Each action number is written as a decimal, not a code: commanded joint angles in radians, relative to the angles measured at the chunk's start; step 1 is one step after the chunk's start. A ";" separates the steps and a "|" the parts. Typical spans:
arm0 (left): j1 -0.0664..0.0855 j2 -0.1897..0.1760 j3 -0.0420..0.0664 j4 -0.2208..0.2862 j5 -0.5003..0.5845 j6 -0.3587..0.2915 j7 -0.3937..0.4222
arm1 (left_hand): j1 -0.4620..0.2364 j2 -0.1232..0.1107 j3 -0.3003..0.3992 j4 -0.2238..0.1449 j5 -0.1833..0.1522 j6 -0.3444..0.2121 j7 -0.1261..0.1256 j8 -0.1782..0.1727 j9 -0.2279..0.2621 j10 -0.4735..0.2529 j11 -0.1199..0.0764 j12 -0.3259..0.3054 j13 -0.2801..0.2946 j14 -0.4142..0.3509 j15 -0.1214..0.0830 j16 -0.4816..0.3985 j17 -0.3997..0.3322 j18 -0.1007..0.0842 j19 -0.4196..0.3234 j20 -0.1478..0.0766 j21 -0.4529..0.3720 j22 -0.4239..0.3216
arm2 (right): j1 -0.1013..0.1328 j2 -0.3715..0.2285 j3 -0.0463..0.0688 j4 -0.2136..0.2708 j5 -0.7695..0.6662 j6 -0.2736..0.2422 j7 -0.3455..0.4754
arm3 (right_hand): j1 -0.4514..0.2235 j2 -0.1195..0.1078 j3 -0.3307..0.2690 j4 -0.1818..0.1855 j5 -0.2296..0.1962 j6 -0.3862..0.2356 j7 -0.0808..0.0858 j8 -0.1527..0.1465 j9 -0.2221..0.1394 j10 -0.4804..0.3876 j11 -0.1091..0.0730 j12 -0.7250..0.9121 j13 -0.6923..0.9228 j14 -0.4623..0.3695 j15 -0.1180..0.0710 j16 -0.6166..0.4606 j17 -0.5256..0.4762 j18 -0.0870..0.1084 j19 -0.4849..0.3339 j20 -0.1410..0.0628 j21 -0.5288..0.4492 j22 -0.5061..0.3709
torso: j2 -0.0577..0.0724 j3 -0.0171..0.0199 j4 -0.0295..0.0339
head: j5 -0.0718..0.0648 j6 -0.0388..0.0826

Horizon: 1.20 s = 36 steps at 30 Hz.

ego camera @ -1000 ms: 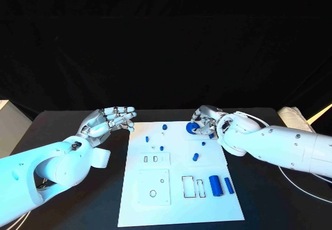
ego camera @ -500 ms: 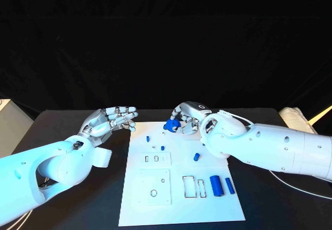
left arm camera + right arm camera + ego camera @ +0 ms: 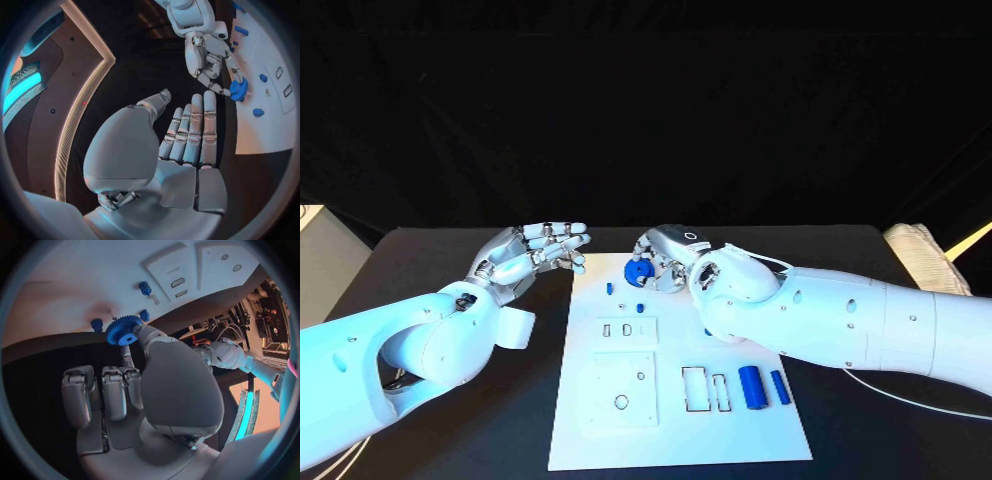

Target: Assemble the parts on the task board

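Note:
My right hand pinches a blue toothed gear just above the far left part of the white task board. The right wrist view shows the gear at the fingertips of that hand, close to small blue pegs standing in the board. My left hand hovers off the board's far left corner, fingers apart, holding nothing. From the left wrist, the left hand faces the right hand and the gear.
Two blue cylinders lie on the board's right side, beside narrow rectangular slots. A small blue peg stands near the board's left edge. Two raised white plates sit on the board's left half. My right forearm crosses the right edge.
My right hand has carried the gear leftward across the board's far end, from the right side to near the left edge. The left hand has stayed in place.

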 commanded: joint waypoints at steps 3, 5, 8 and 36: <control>0.001 0.002 0.001 0.004 -0.004 0.016 0.002 | -0.006 -0.001 0.004 -0.002 0.002 0.000 0.015 -0.006 -0.002 -0.008 0.002 -0.006 0.000 -0.007 0.001 0.006 -0.002 0.011 -0.008 0.000 0.008 0.002 | -0.007 0.017 -0.001 -0.026 -0.053 0.038 -0.040 | -0.012 -0.001 0.007 0.000 -0.007 0.014 -0.009 -0.001 0.001 0.091 -0.006 -0.001 0.249 0.100 -0.005 0.002 0.245 -0.007 0.105 -0.007 0.005 0.263 | 0.002 0.0006 -0.0014 | 0.002 -0.004; 0.001 0.001 0.001 0.004 -0.004 0.016 0.002 | -0.006 -0.001 0.004 -0.002 0.002 0.000 0.015 -0.006 -0.002 -0.008 0.002 -0.006 0.000 -0.007 0.001 0.006 -0.002 0.011 -0.008 0.000 0.008 0.002 | -0.010 0.021 -0.001 -0.034 -0.060 0.041 -0.048 | -0.013 -0.001 0.008 0.000 -0.008 0.013 -0.009 -0.002 0.001 0.090 -0.006 -0.002 0.249 0.100 -0.005 0.002 0.244 -0.007 0.105 -0.007 0.005 0.263 | 0.002 0.0008 -0.0018 | 0.004 -0.006; 0.002 0.001 0.001 0.004 -0.004 0.016 0.002 | -0.006 -0.001 0.004 -0.002 0.002 0.000 0.015 -0.006 -0.002 -0.008 0.002 -0.006 0.000 -0.007 0.001 0.006 -0.002 0.011 -0.008 0.000 0.008 0.002 | -0.012 0.023 -0.001 -0.039 -0.067 0.043 -0.058 | -0.013 -0.001 0.008 0.000 -0.008 0.013 -0.009 -0.002 0.001 0.090 -0.006 -0.002 0.249 0.100 -0.005 0.002 0.244 -0.007 0.105 -0.007 0.005 0.263 | 0.001 0.0022 -0.0022 | 0.006 -0.007; 0.002 0.003 0.001 0.002 -0.004 0.017 -0.002 | -0.008 0.000 0.004 -0.001 0.002 0.000 0.015 -0.006 -0.002 -0.009 0.003 -0.006 0.000 -0.008 0.002 0.006 -0.002 0.011 -0.009 0.000 0.010 0.003 | -0.030 0.058 -0.002 -0.073 -0.077 0.068 -0.070 | -0.032 -0.005 0.018 -0.005 -0.043 0.008 -0.006 -0.006 -0.002 0.087 -0.003 -0.005 0.245 0.100 -0.002 0.002 0.244 -0.007 0.105 -0.004 0.005 0.263 | 0.001 0.0025 -0.0030 | 0.005 -0.014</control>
